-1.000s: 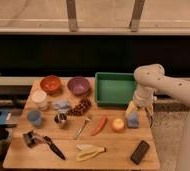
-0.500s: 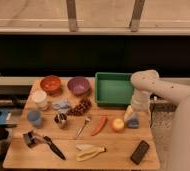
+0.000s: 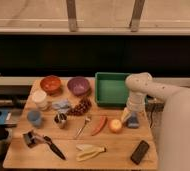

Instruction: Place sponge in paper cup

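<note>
The sponge point(image 3: 133, 121), a small light-blue block with soft rounded corners, is lying flat on the pale wooden bench point(image 3: 118, 157) directly below the fingers point(image 3: 126, 115). Whether their tips are touching it cannot be told. The fingers are pointing down from a smooth, rounded white arm point(image 3: 138, 86) and are standing spread apart, gripping nothing.

A round orange ball point(image 3: 116, 125) is sitting just beside the fingers on the camera's left, close to the sponge. Behind the fingers, toward the wall, a green rectangular tray point(image 3: 111, 102) with raised walls is resting on the bench. Nearer the camera than the fingers, a flat black slab point(image 3: 140, 151) is lying at a slant.

The paper cup point(image 3: 39, 97), a short off-white cylinder with a pale rim, is standing well apart from the fingers, near the bench's far left end. Between it and the fingers a crumpled blue-grey cloth point(image 3: 62, 105), a dark bunch of grapes point(image 3: 81, 106), a small shiny metal cup point(image 3: 61, 120) and a curved red pepper point(image 3: 99, 125) are lying spread out.

Farther left of the tray, an orange bowl point(image 3: 51, 84) and a purple bowl point(image 3: 78, 85) are sitting side by side. A blue cup point(image 3: 35, 117) is standing just in front of the paper cup, and a yellow banana point(image 3: 89, 150) is lying near the front edge.
</note>
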Controlling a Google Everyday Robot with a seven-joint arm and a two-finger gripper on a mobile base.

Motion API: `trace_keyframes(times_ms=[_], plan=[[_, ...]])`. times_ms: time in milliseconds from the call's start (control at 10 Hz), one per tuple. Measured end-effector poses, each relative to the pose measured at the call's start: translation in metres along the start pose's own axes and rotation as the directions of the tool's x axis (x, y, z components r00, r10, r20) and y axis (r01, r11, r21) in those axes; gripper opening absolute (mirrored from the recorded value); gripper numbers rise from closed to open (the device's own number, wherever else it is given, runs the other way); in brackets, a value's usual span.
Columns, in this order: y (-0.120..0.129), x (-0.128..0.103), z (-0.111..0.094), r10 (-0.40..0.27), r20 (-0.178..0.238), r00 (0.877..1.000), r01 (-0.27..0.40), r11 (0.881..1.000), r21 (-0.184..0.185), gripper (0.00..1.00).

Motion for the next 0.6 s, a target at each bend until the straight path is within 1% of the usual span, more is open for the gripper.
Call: trace_keyframes(times_ms=[300, 500, 600], plan=[[-0.008, -0.013, 0.012, 0.016, -0.026, 1.0, -0.016, 1.0, 0.023, 0.8], [-0.008, -0.018, 0.017, 0.02, -0.04, 0.999, -0.019, 0.999, 0.033, 0.8], [-0.007, -0.019, 0.018, 0.016, -0.043, 0.999, -0.014, 0.999, 0.035, 0.75]])
